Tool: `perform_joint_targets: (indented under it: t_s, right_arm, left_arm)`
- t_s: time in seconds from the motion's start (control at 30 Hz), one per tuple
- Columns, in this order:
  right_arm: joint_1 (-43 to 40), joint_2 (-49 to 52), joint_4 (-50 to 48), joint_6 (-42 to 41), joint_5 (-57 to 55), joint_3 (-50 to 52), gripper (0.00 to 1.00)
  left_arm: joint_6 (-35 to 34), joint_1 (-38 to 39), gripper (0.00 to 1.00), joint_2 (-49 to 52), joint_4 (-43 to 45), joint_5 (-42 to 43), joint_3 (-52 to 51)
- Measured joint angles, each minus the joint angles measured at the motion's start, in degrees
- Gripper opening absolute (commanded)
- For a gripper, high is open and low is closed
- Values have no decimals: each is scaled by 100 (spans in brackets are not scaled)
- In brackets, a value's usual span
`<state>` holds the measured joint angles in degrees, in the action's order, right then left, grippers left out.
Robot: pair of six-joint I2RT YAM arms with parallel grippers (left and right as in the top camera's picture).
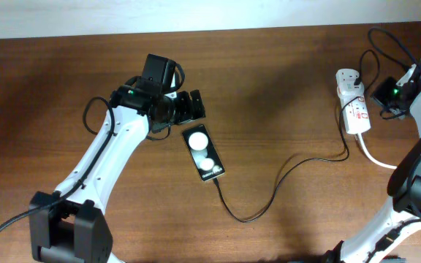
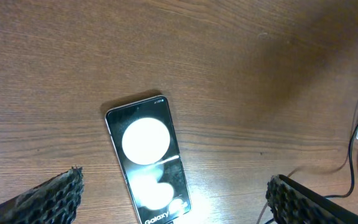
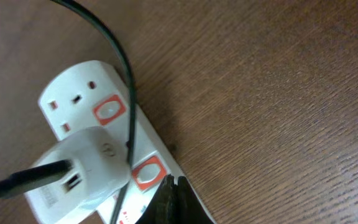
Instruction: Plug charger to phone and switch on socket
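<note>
Closest to me, the charger (image 3: pixel 23 179) cable makes a low loop across the brown surface (image 1: pixel 305 44). From that loop one end climbs toward 11 o'clock and meets the short edge of the phone (image 1: pixel 205 152) at the end with the small white text. I cannot tell whether the tip is fully pushed in. The phone lies flat near the middle of the surface, its length running from 11 to 5 o'clock. Two white discs face up, the larger one toward 11 o'clock.

The left gripper (image 2: pixel 174 179) hangs over the phone's 11 o'clock end. Its jaws are spread wide with nothing in them, one on either side of the phone in the wrist view.

The other stretch of cable runs off toward 2 o'clock to the socket (image 1: pixel 353 102), at the far right of the surface. A white adapter (image 3: pixel 86 162) is plugged into it, with a red-marked switch (image 3: pixel 146 172) next to it.

The right gripper (image 3: pixel 171 196) is just to the right of the socket. Its jaws are pressed together, empty, with the tips just beside that switch. Whether they touch it I cannot tell.

A thick white cord (image 1: pixel 375 157) leaves the socket's near end toward 4 o'clock.
</note>
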<state>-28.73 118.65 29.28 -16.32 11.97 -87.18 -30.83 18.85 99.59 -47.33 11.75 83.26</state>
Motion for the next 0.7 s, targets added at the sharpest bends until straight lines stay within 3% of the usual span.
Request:
perform_joint_targets:
  t_s: [0.7]
  right_arm:
    - [284, 516, -404, 131, 232, -70, 4]
  left_arm:
    - [0, 0, 99, 0, -2, -2, 0]
